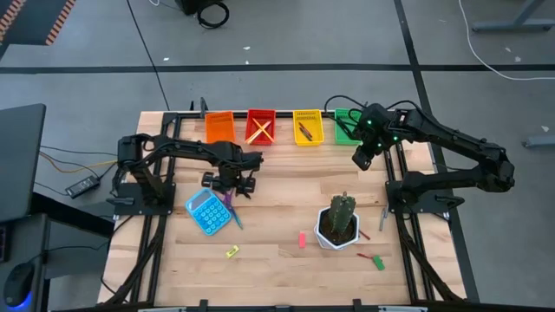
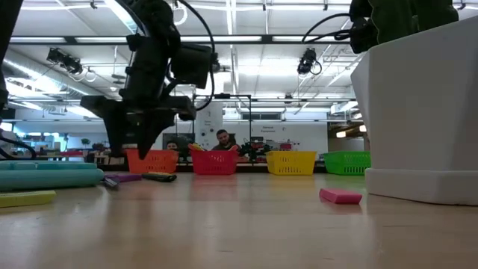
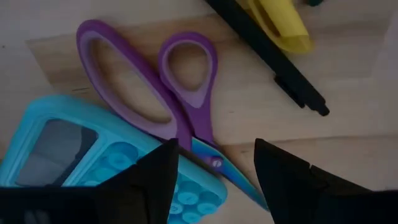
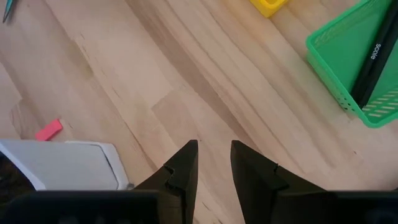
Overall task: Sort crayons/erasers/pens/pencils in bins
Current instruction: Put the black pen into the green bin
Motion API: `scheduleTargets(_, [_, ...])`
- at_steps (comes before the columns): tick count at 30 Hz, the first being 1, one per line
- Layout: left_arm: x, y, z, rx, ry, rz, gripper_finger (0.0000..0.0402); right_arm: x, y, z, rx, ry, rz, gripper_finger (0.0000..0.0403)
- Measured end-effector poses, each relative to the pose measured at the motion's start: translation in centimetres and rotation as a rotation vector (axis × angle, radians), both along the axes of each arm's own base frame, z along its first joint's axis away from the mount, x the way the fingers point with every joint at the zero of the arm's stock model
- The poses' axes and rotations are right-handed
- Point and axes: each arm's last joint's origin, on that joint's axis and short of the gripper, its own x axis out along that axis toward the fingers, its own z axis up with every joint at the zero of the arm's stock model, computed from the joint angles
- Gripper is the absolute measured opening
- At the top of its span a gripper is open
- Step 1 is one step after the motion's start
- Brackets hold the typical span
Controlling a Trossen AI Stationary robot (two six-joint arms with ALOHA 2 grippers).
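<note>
The left gripper hangs with its jaws spread wide and empty over the left half of the counter, just above the purple scissors and the blue calculator. Just beyond them lies a black pen — a slim, stiff, light stick, likely smooth enough to roll or squirt out if pinched near an end. Its middle looks like the best hold, jaws set across the barrel, though a yellow item touches it near one end and could be dragged along.

The four bins line the far edge: orange, red, yellow and green.

The right gripper waits just in front of the green bin, jaws partly apart and holding nothing.

Just left of the cactus pot a pink eraser lies loose — small and blocky, easy to nudge away, so it wants a low, square pinch.
</note>
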Motion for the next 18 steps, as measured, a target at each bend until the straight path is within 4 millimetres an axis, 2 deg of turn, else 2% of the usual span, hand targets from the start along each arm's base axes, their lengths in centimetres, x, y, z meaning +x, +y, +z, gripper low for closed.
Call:
scheduleTargets(5, [-1.1, 0.4, -0.5, 0.017, -0.047, 0.032, 0.0207, 0.1, 0.0, 0.0, -0.006, -0.009, 0.0, 0.0102])
scheduleTargets(9, [-2.1, 0.8, -1.2, 0.013, -0.018, 0.053, 0.0208, 0.1, 0.0, 0.0, -0.004, -0.009, -0.003, 0.0102])
scheduleTargets(18, [-2.6, 1.9, -1.7, 0.048, -0.019, 0.05, 0.0197, 0.1, 0.0, 0.0, 0.023, -0.011, -0.055, 0.0102])
